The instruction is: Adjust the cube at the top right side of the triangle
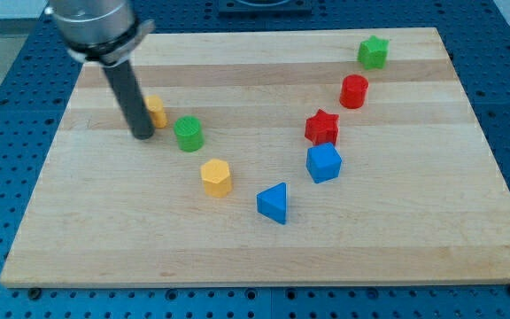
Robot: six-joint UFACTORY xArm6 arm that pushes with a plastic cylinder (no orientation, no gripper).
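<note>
My arm comes in from the desk's (78, 221) far left corner, its grey housing at the view's top left, and the dark rod hangs almost straight down with a slight lean toward the view's right. My tip (143, 137) rests on the wood in the far left part of the desk, right against a small yellow block (157, 111) that the rod partly hides, so I cannot make out its shape. Just to the view's right of the tip stands the green cylinder (189, 133), close but apart from it. There is no pincer on this rig, so there is nothing to report as clenched or released.

The blue cube (323, 163) sits near the desk's middle, slightly toward the right edge, up and to the view's right of the blue triangle (274, 203), with a clear gap between them. My tip is well apart from both. The red star (322, 127) stands just behind the cube, nearly touching it. Further toward the far right corner are the red cylinder (354, 90) and the green star (373, 52). A yellow hexagonal block (216, 176) lies between the green cylinder and the triangle.
</note>
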